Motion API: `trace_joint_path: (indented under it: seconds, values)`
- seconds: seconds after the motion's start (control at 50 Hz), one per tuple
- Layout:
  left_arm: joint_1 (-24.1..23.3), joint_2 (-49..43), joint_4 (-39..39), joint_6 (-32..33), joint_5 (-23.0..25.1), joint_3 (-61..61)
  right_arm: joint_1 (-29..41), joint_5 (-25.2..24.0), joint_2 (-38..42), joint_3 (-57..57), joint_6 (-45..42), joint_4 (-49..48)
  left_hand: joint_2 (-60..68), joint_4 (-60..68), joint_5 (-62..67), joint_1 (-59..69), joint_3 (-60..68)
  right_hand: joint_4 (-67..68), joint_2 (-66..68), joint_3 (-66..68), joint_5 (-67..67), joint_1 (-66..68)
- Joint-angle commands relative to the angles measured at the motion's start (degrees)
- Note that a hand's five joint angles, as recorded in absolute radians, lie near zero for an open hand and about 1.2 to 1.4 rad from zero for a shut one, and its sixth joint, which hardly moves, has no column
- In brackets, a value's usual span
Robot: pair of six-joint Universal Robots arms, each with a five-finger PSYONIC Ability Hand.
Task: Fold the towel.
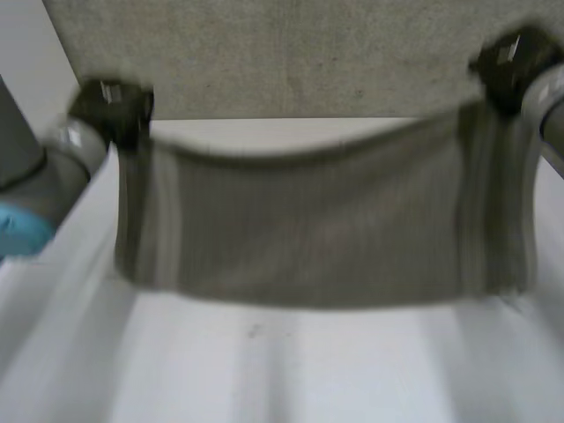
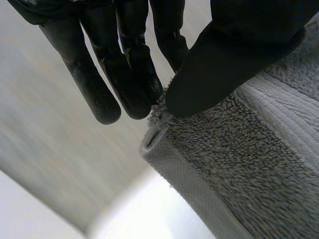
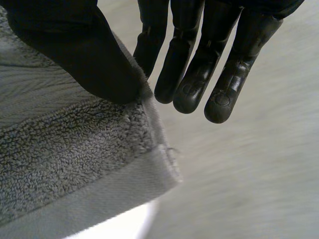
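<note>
One grey towel (image 1: 317, 220) hangs stretched in the air above the white table (image 1: 308, 370), its top edge sagging a little in the middle. Two black hands carry it. The left hand (image 1: 110, 106) is at the towel's upper left corner, thumb pressing the terry corner (image 2: 164, 117) against nearly straight fingers (image 2: 129, 84). The right hand (image 1: 507, 66) pinches the towel's upper right corner (image 3: 149, 99) the same way, thumb (image 3: 84, 59) against fingers (image 3: 194, 84). Behind the towel lies one speckled grey surface (image 1: 264, 53).
</note>
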Motion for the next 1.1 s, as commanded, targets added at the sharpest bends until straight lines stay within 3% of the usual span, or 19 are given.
trace_joint_path:
  seconds: [0.02, 0.2, 0.36, 0.5, 0.68, 0.74, 0.78, 0.82, 0.84, 0.88, 0.9, 0.94, 0.96, 1.0, 1.1]
  values:
    - [-0.96, 3.30, 15.24, -14.21, -3.75, 16.23, 1.75, 2.41, -7.40, 1.75, 7.89, -27.83, 10.28, 10.25, 10.69, 11.97, 10.27, 11.54, 12.53, 11.93, 13.55, 24.19]
    - [-0.17, 6.40, 18.70, -17.05, -4.64, 7.70, 1.67, 0.47, -9.97, 9.07, 9.40, -22.66, 10.28, 10.25, 10.69, 11.97, 10.27, 11.54, 12.53, 11.93, 13.55, 24.19]
    - [1.68, 5.60, 19.58, -17.14, -3.58, -9.17, 0.96, -7.79, -8.30, 16.02, 9.48, -19.59, 10.28, 10.25, 10.69, 11.97, 10.27, 11.54, 12.53, 11.93, 13.55, 24.19]
    - [1.85, 0.69, 27.82, -16.00, -0.68, -25.05, 0.96, -15.60, -2.25, 26.37, 9.05, -19.59, 10.28, 10.25, 10.69, 11.97, 10.27, 11.54, 12.53, 11.93, 13.55, 24.19]
    - [3.70, -0.72, 29.77, -9.58, -0.07, -35.89, 0.88, -14.99, 5.50, 33.42, 4.04, -16.60, 10.28, 10.25, 10.69, 11.97, 10.27, 11.54, 12.53, 11.93, 13.55, 24.19]
    - [6.43, 2.09, 27.22, -5.63, 0.90, -40.28, 0.00, -13.94, 4.18, 35.53, -0.36, -9.92, 10.28, 10.25, 10.69, 11.97, 10.27, 11.54, 12.53, 11.93, 13.55, 24.19]
    - [8.01, 5.08, 24.76, -3.25, 2.13, -42.13, -1.75, -12.02, -0.45, 36.75, -3.86, 0.66, 10.28, 10.25, 10.69, 11.97, 10.27, 11.54, 12.53, 11.93, 13.55, 24.19]
    - [10.90, 11.02, 17.07, 1.64, 5.28, -45.37, -2.54, -11.14, -3.17, 37.20, -4.57, 6.20, 10.28, 10.25, 10.69, 11.97, 10.27, 11.54, 12.53, 11.93, 13.55, 24.19]
    - [10.91, 11.05, 17.03, 1.67, 5.29, -45.38, -2.55, -11.13, -3.20, 37.20, -4.58, 6.25, 10.28, 10.25, 10.69, 11.97, 10.27, 11.54, 12.53, 11.93, 13.55, 24.19]
    - [13.01, 19.09, 4.97, 5.96, 8.53, -46.87, -3.78, -10.08, -7.49, 38.34, -5.71, 16.83, 10.28, 10.25, 10.69, 11.97, 10.27, 11.54, 12.53, 11.93, 13.55, 24.19]
    - [13.02, 19.14, 4.90, 5.98, 8.55, -46.88, -3.78, -10.07, -7.51, 38.34, -5.72, 16.89, 10.28, 10.25, 10.69, 11.97, 10.27, 11.54, 12.53, 11.93, 13.55, 24.19]
    - [14.94, 27.36, -8.48, 8.86, 13.27, -47.58, -4.22, -10.94, -12.31, 39.57, -7.20, 26.59, 10.28, 10.25, 10.69, 11.97, 10.27, 11.54, 12.53, 11.93, 13.55, 24.19]
    - [14.95, 27.40, -8.55, 8.88, 13.29, -47.58, -4.22, -10.95, -12.34, 39.57, -7.21, 26.64, 10.28, 10.25, 10.69, 11.97, 10.27, 11.54, 12.53, 11.93, 13.55, 24.19]
    - [17.31, 31.16, -16.07, 10.89, 18.89, -47.58, -4.40, -11.04, -18.47, 40.80, -12.11, 32.16, 10.28, 10.25, 10.69, 11.97, 10.27, 11.54, 12.53, 11.93, 13.55, 24.19]
    - [19.95, 31.19, -14.02, 12.22, 23.92, -46.53, -4.40, -11.57, -19.99, 39.41, -14.95, 29.56, 10.28, 10.25, 10.69, 11.97, 10.27, 11.54, 12.53, 11.93, 13.55, 24.19]
